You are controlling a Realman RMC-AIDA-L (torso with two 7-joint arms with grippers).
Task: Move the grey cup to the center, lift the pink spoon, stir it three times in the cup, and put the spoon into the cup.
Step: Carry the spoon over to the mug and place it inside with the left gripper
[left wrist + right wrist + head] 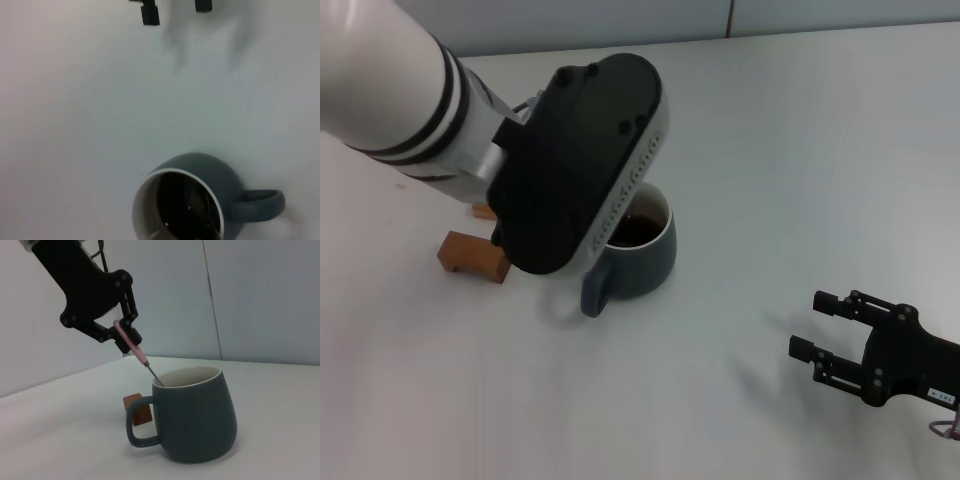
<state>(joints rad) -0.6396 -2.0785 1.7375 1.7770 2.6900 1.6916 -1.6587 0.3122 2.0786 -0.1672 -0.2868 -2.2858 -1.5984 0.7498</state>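
The grey cup [645, 255] stands upright on the white table with dark liquid inside, its handle towards me; it also shows in the left wrist view [200, 200] and the right wrist view [192, 422]. My left gripper [122, 337] is shut on the pink spoon [131, 344], held tilted above the cup's rim with the metal end dipping inside. In the head view the left wrist housing [575, 165] hides the spoon and part of the cup. My right gripper [810, 324] is open and empty, low at the table's near right, apart from the cup.
Two orange-brown blocks lie left of the cup, one larger [472, 255] and one mostly hidden behind the arm [483, 211]; one shows behind the cup's handle in the right wrist view [140, 407]. The table's far edge [800, 30] meets a pale wall.
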